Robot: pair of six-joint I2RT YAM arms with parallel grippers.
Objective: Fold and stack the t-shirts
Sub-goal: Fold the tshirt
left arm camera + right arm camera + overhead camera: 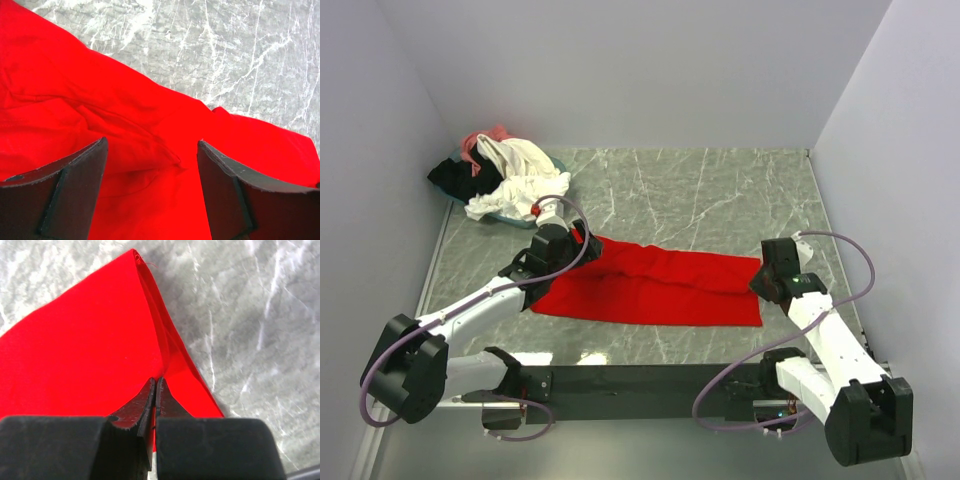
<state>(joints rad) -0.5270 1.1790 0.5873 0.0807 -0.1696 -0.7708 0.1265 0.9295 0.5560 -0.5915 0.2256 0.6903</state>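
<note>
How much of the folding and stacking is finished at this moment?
Early stage. The red t-shirt lies as a long band, seemingly folded once. The right hand is shut on its edge; the left hand hangs open over the other end. The white, black and pink shirts lie heaped far left, unfolded; no stack yet.

Red t-shirt [650, 285] flat; other t-shirts [515, 180] heaped

One red t-shirt [650, 285]; three heaped others, one cream-white t-shirt [520, 172], one black t-shirt [448, 178], one pink t-shirt [485, 140]; one teal-rimmed tray [508, 218]; two claws, the left claw [152, 155] and the right claw [155, 385]; one tabletop [700, 200].
</note>
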